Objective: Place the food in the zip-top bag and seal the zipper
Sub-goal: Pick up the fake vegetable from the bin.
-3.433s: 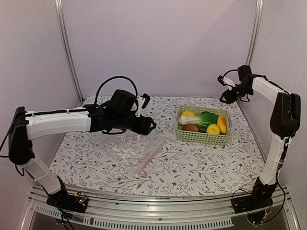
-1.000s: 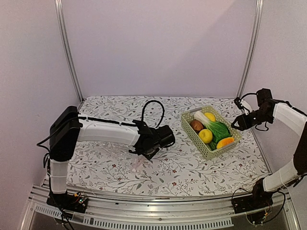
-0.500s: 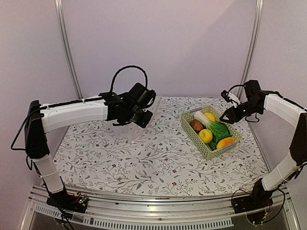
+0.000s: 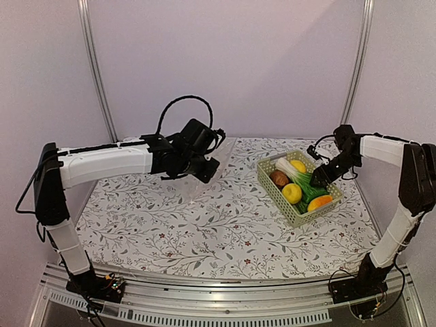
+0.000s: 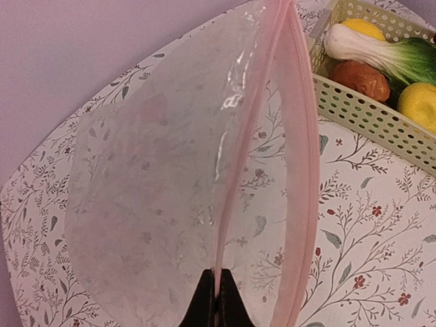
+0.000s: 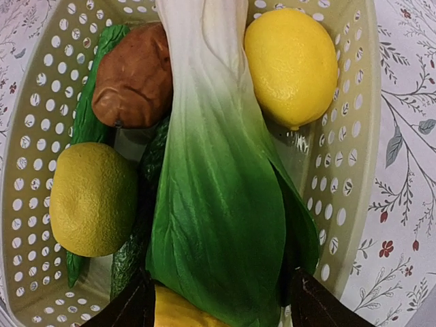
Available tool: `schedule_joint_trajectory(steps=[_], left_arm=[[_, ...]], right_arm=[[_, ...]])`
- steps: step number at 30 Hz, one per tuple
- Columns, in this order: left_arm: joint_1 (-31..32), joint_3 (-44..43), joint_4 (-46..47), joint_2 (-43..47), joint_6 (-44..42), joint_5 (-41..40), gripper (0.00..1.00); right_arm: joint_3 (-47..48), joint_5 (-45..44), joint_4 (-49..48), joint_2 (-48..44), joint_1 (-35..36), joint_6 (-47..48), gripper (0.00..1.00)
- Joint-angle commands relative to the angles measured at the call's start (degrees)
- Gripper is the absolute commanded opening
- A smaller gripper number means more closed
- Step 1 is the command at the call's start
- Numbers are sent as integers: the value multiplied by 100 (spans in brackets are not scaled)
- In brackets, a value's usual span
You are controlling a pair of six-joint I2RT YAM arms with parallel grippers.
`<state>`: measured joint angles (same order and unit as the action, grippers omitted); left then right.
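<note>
Plastic bag (image 5: 157, 184): held up over the left half of the table (image 4: 225, 238), mouth turned toward the basket. I can see the floral cloth through it.
Left gripper (image 5: 216, 300): pinched fully shut on one lip of the bag's mouth, with nothing else in it.
Zipper (image 5: 306, 136): pink strip with its two lips bowed apart, so the mouth gapes and nothing is sealed.
Basket (image 4: 289, 211): on the table's right half, set at an angle and well apart from the bag.
Food: all of it is in the basket. The green (image 6: 218, 204) lies on top with yellow fruits (image 6: 293, 61) on either side. A brown one (image 6: 133, 78) sits by the stalk, the cucumber (image 6: 126, 262) is mostly under the leaf, and the orange piece lies past its tip.
Right gripper (image 6: 225, 306): spread wide with a finger on either side of the green's leaf end. As far as I can tell it grips nothing yet.
Step in hand: picking the green first, I judge.
How I'd do it: I'd close squarely across the leaf, then lift straight up so the fruits aren't dragged along and the light basket doesn't tip. The left gripper should stay put so the mouth keeps gaping.
Change from half a second ago: the right gripper was higher, over the basket's far corner. It has since come down onto the green with its jaws wider. The left arm and bag have barely moved.
</note>
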<state>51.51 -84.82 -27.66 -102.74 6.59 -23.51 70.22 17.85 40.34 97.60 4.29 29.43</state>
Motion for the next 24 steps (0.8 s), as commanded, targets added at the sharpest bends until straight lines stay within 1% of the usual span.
schedule_joint_trajectory(steps=[1,7,11,13,14,15,19,21,24], left_arm=[[-79,166,234,331,-70,114,0],[-86,292,325,397,-95,159,0],[-90,282,323,377,-48,239,0],[-92,281,314,373,-9,273,0],[-96,274,314,366,-1,287,0],[-96,268,314,364,7,301,0],[-90,240,314,335,17,253,0],[-105,222,314,293,13,197,0],[-114,185,325,228,14,92,0]], right_arm=[[163,-385,-39,251,97,3,71],[323,-650,-173,705,289,-106,80],[283,-803,-199,1016,428,-181,82],[217,-836,-255,1100,442,-221,81],[186,-876,-295,1102,445,-246,79],[158,-917,-318,1067,447,-256,74],[137,-985,-313,762,442,-286,51],[181,-1010,-228,493,449,-330,42],[357,-902,-30,-31,446,-370,33]])
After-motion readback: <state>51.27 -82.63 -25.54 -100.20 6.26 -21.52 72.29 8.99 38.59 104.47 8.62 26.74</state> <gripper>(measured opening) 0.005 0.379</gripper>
